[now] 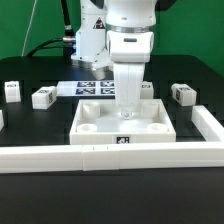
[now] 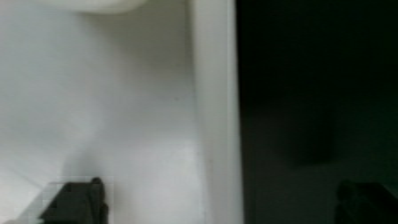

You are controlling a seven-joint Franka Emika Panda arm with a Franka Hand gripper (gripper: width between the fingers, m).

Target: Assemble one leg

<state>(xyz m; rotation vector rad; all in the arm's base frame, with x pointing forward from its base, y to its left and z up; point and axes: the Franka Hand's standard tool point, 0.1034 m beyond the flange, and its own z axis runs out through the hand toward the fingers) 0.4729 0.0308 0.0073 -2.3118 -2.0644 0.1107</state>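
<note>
Gripper [image 1: 127, 112], wide apart and empty, low over the white panel [image 1: 105, 125]; a leg [image 1: 41, 97] aside on the table [image 1: 40, 128].

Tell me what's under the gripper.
The white square panel, its edge, and black table beside it; the open gripper holds nothing. In the exterior view the gripper covers that spot.

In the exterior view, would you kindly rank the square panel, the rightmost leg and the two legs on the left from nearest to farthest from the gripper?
1. Square panel, directly under the gripper.
2. Rightmost leg, on the exterior view's right.
3. Inner left leg, on the exterior view's left.
4. Outer left leg, at that view's left edge.
</note>
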